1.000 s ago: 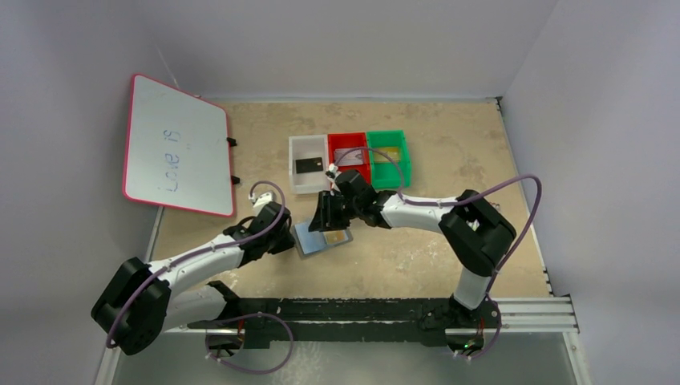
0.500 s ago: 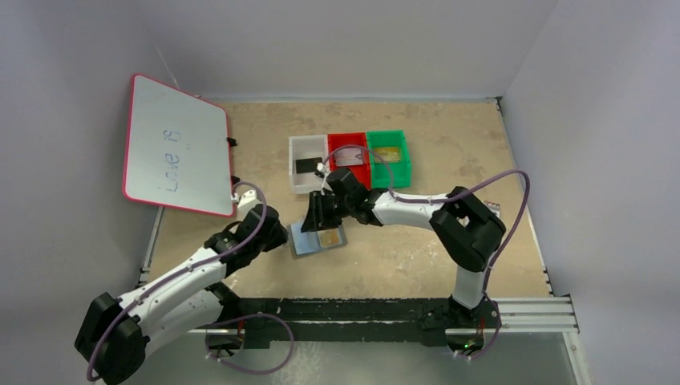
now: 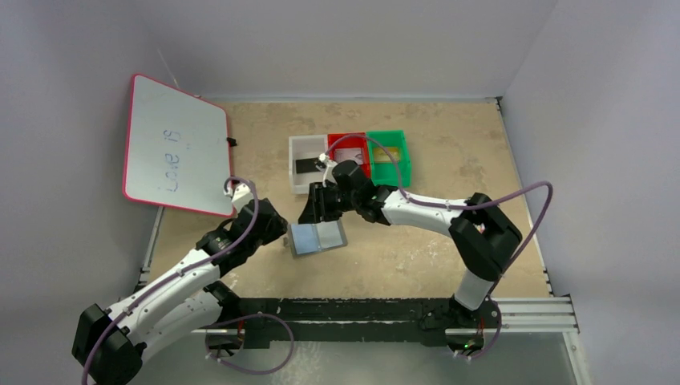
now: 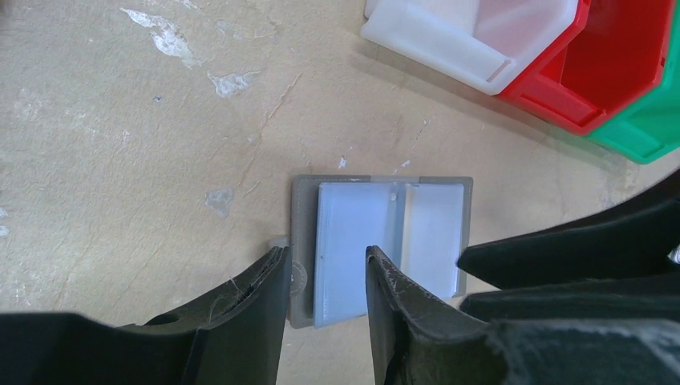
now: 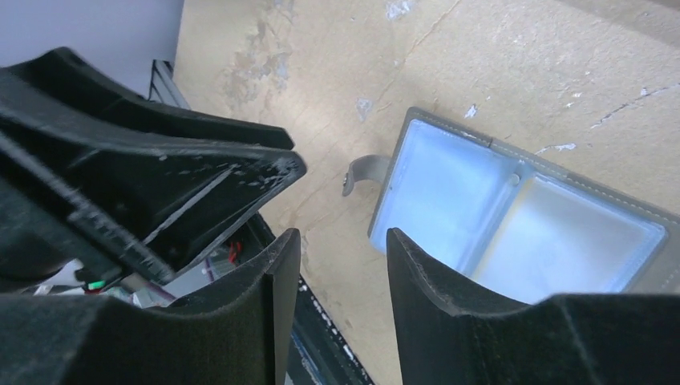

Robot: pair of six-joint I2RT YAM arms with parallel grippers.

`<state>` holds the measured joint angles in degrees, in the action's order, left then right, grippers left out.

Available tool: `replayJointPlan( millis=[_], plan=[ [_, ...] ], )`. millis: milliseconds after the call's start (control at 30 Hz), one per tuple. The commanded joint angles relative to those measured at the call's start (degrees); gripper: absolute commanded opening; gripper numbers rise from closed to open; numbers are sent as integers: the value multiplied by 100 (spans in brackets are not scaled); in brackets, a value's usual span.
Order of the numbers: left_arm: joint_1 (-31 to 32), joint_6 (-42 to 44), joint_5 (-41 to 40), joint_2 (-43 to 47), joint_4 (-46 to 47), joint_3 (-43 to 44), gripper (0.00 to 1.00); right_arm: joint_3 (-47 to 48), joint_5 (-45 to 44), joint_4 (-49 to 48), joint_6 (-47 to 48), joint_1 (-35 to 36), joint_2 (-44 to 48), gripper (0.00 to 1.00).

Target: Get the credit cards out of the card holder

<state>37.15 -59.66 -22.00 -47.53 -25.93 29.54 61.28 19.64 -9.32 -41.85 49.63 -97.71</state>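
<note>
White links (image 3: 172, 277), black joints (image 3: 481, 237), looping purple cables (image 3: 539, 200); left gripper (image 4: 327, 255), right gripper (image 5: 343, 241) matte black, scuffed.

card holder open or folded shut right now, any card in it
Open: the card holder lies spread flat, both bluish pockets facing up. No card shows in either pocket in the wrist views.
</note>
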Motion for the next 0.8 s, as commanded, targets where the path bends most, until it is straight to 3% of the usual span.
replayJointPlan(
  millis=[0,200,300,500,767],
  plan=[
    [-6,-131,-157,83,-12,229,39,300,241,-107,70,91,-358,46],
    [-12,-9,185,-127,265,35,42,233,-1424,1389,-183,91,25,54],
    [-7,89,505,-542,574,-66,44,133,-1819,1771,-291,88,96,56],
    [-6,260,674,-1291,828,-70,45,-47,-1801,1796,-445,83,54,57],
    [-6,432,701,-1489,806,-144,45,126,-1687,1794,-438,85,-323,57]
  ],
)
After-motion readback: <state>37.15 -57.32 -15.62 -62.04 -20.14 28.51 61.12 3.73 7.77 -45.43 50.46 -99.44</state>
